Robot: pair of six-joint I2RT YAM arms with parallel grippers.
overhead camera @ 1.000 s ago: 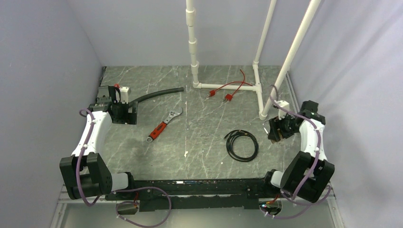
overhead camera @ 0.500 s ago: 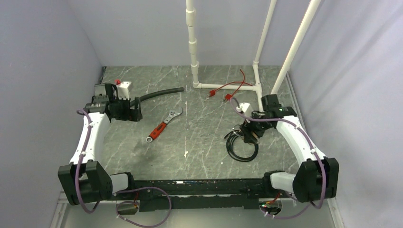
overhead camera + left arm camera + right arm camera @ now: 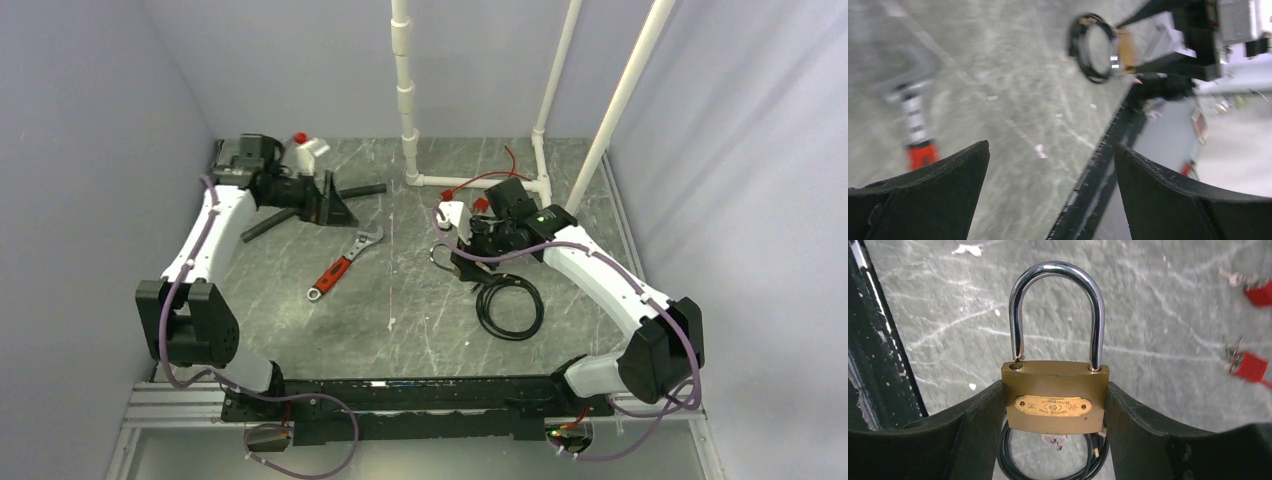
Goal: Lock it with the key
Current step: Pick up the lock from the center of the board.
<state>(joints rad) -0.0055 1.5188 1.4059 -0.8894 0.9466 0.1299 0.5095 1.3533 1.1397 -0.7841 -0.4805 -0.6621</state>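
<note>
Padlock (image 3: 1054,400): a brass body with an engraved plate on its face, standing upright between the right fingers and held above the desk.
Shackle (image 3: 1055,270): a steel loop pointing up. One leg is seated in the body, and the end of the other sits just above its hole.
Key (image 3: 1054,441): a small silver piece showing at the underside of the padlock. How deep it sits cannot be told.
Right fingers (image 3: 979,420): pressed against both sides of the brass body and gripping it.
Right arm (image 3: 590,265): stretched toward the middle of the desk, its wrist just beyond the cable.
Left fingers (image 3: 923,200): spread wide with nothing between them.
Left arm (image 3: 205,240): reaching to the far left part of the desk, its wrist over the hose.
Cable (image 3: 508,305): a black coil lying flat, seen below the padlock in the right wrist view.
Wrench (image 3: 345,264): red-handled, lying on the desk between the two arms, blurred in the left wrist view.
Hose (image 3: 262,224): black, lying at the far left.
Red tags (image 3: 1250,367): two, with keys, lying on the desk near the white pipes (image 3: 405,100).
Desk (image 3: 420,300): grey, marbled and scuffed.
</note>
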